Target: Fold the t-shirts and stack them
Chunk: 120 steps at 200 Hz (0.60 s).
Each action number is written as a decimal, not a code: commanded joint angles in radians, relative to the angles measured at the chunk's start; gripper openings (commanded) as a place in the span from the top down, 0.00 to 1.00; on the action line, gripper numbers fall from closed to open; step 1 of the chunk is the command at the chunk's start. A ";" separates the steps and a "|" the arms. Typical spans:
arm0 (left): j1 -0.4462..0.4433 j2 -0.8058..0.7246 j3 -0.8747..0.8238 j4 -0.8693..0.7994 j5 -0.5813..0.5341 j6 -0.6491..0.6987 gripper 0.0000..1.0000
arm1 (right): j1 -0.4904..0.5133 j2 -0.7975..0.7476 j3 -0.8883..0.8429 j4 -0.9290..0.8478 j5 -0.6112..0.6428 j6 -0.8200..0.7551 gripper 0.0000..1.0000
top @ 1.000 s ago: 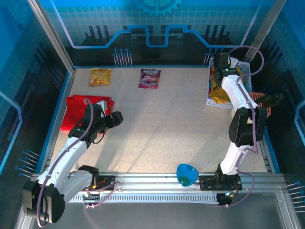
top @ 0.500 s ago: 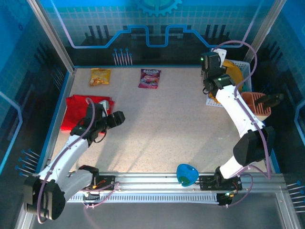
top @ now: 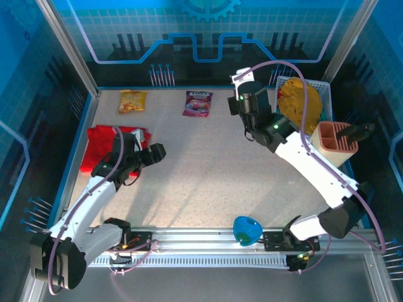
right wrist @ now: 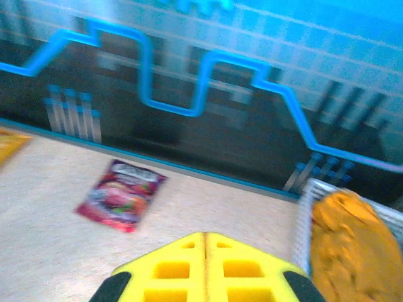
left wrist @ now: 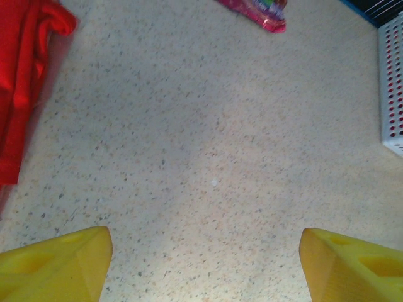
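T-shirts neither folded nor stacked: red t-shirt [top: 104, 141] apparently crumpled at left, mustard t-shirt [top: 299, 100] heaped in basket [left wrist: 393, 88]; left gripper [left wrist: 204, 251] spread wide, right gripper [right wrist: 204, 245] pinched closed, empty.

Obscured / unresolved at this moment.
My right wrist view is motion-blurred: I can't read the print on the pink packet [right wrist: 119, 192], and the mustard t-shirt [right wrist: 352, 251] runs off the right and bottom edges, so I cannot tell how it lies. From above, my left arm [top: 85, 204] covers the right-hand part of the red t-shirt [top: 101, 145]. The left wrist view cuts that shirt at its left edge, the white basket [left wrist: 391, 94] at the right, and the left claw [left wrist: 204, 267] fingers at the bottom.
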 commanded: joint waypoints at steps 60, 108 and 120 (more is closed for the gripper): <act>0.005 0.033 0.010 0.020 0.073 -0.018 0.22 | -0.187 0.116 0.092 -0.378 0.042 0.243 0.30; 0.004 0.031 -0.034 0.031 0.100 -0.033 0.22 | -0.415 0.188 0.003 -0.395 -0.027 0.357 0.00; 0.004 0.031 -0.043 0.034 0.104 -0.034 0.22 | -0.469 0.213 -0.017 -0.403 -0.055 0.385 0.00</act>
